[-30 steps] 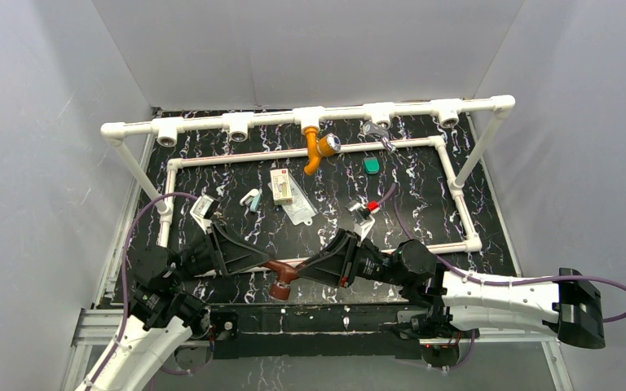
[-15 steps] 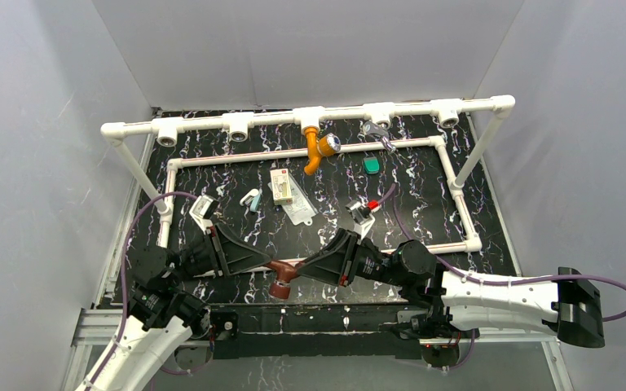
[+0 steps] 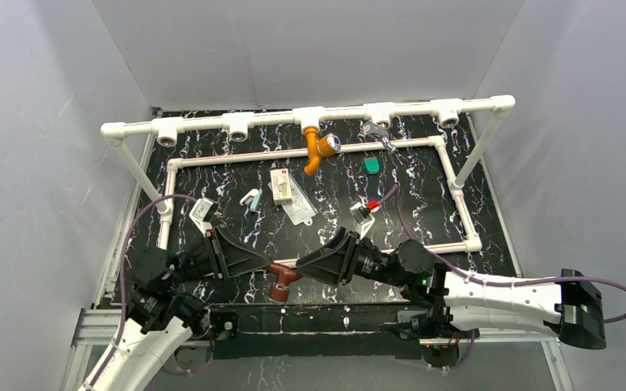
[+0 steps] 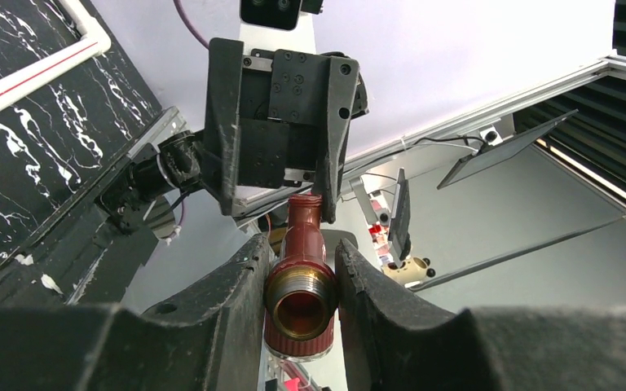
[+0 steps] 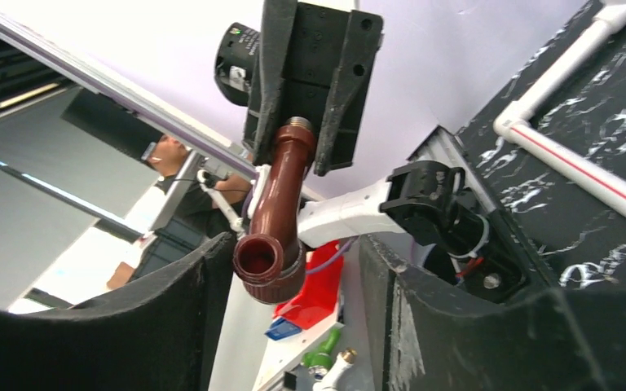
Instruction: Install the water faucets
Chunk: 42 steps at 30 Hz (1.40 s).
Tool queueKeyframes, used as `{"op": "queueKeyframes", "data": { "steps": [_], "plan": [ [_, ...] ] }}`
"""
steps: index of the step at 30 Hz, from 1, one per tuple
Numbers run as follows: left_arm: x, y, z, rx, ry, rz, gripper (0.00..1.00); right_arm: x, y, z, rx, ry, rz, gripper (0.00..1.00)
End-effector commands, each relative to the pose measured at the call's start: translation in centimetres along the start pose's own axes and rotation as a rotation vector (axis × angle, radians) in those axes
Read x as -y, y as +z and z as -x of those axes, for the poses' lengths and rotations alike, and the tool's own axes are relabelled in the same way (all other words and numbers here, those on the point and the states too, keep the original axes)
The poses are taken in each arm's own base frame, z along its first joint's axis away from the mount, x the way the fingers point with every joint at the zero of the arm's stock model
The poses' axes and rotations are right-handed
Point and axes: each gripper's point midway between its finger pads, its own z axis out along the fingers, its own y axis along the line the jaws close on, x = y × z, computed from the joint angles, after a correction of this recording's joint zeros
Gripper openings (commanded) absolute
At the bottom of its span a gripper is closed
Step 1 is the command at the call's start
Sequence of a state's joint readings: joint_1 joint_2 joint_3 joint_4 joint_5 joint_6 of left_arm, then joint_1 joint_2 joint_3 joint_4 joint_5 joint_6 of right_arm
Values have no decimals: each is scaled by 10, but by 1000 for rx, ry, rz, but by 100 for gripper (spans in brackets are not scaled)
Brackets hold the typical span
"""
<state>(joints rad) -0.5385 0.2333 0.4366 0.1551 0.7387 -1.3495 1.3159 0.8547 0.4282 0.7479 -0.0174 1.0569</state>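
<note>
Where the tap is: the dark reddish-brown faucet hangs in the air between the two arms, over the near edge of the table; it touches nothing but the robot.
Left fingers: the left gripper is pinched tight on the threaded collar end; the open brass mouth faces its wrist camera.
Right fingers: the right gripper stands spread, with the spout end inside the gap; one finger looks right beside the spout, the other well off it; I cannot tell whether either one touches.
Already up: the orange faucet sits in the middle tee of the pipe frame at the far side, and a grey chrome one in the tee just right of it; other tees, such as this free tee, look empty.
Step, as I read it: a hand-over; the right arm takes the spout so the thread comes free for a tee.
Doing it well: centre the spout between both right fingers before closing, since a one-sided push would twist it in the left pinch; grip the straight part, not the curve; close fully on it, and only then let the left fingers part.
Risk: both ends let go at once and it drops off the near edge.
</note>
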Motion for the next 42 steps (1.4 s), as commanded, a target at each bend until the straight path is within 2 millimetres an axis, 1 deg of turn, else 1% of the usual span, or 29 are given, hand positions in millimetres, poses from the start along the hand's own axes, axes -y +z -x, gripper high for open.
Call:
{"op": "queueKeyframes", "data": {
  "steps": [1, 5, 9, 12, 17, 19, 23, 25, 26, 28, 32, 35, 38, 42],
  "plan": [
    [-6, -3, 0, 23, 2, 21, 0, -6, -3, 17, 51, -70, -30, 69],
    [-24, -2, 2, 46, -50, 71, 0, -2, -9, 20, 29, -174, -88, 78],
    [-39, -1, 1, 49, -95, 112, 0, 0, -16, 27, -2, -312, -150, 82],
    [-45, 0, 1, 50, -116, 138, 0, -2, -19, 32, -43, -444, -181, 83],
    [-53, 2, 2, 45, -156, 178, 0, -3, -21, 34, -170, -726, -184, 86],
    [-52, 3, 3, 43, -162, 180, 0, -2, -20, 34, -201, -834, -160, 86],
    [-60, 1, -1, 33, -205, 229, 0, -3, -20, 29, -260, -1049, -62, 87],
    [-68, -1, -4, 26, -239, 271, 0, 0, -21, 26, -299, -1146, -28, 91],
    [-71, -2, -6, 19, -255, 285, 0, 2, -22, 25, -323, -1216, -8, 91],
    [-74, -2, -9, 9, -285, 301, 0, 6, -25, 18, -381, -1302, 35, 91],
    [-75, -2, -10, -5, -313, 319, 0, 6, -27, 11, -438, -1428, 128, 90],
    [-78, -1, -12, -15, -344, 334, 0, 14, -28, 10, -455, -1537, 156, 91],
    [-76, 2, -10, -10, -381, 322, 0, 13, -25, 11, -457, -1599, 184, 87],
    [-77, 5, -7, -5, -411, 325, 0, 24, -25, 12, -458, -1683, 178, 83]
  ]
}}
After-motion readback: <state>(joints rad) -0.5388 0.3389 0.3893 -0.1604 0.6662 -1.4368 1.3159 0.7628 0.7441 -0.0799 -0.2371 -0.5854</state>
